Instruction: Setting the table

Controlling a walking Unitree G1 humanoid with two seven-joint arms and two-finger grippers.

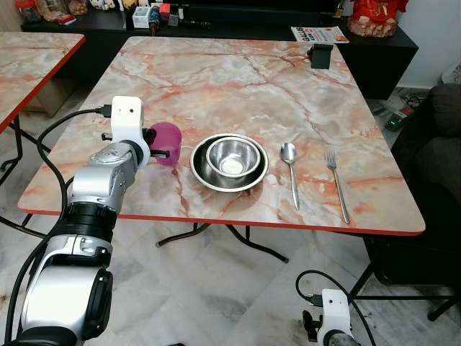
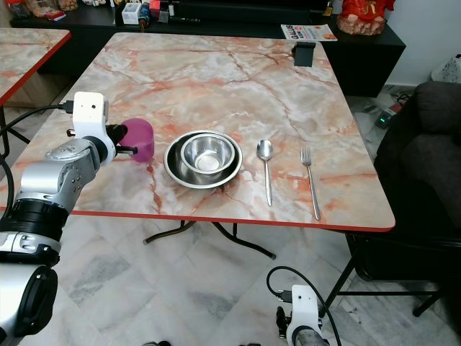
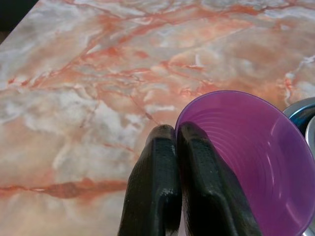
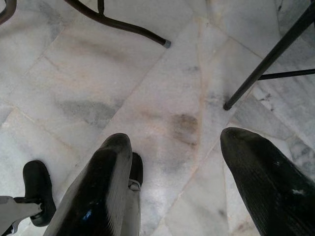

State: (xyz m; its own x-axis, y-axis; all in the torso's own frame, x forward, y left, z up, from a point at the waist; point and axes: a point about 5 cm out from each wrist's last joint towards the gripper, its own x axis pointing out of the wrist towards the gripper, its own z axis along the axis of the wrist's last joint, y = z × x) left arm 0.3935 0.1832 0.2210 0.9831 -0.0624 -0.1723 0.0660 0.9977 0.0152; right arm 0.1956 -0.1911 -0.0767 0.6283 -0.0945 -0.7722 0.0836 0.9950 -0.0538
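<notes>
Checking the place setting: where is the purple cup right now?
In the left eye view, the purple cup sits near the table's front-left, just left of the steel bowls, its rim pinched by the left gripper.

Two nested bowls; one cup

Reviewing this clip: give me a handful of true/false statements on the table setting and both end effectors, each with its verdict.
1. The left end effector is shut on the rim of the purple cup. True.
2. The fork lies between the spoon and the steel bowls. False: the spoon is next to the bowls, and the fork lies on the spoon's far side, nearer the table's right edge.
3. A smaller steel bowl sits inside a larger steel bowl. True.
4. The right end effector is shut on the fork. False: it hangs open low over the tiled floor.
5. The purple cup stands to the right of the bowls. False: it is on their left.
</notes>
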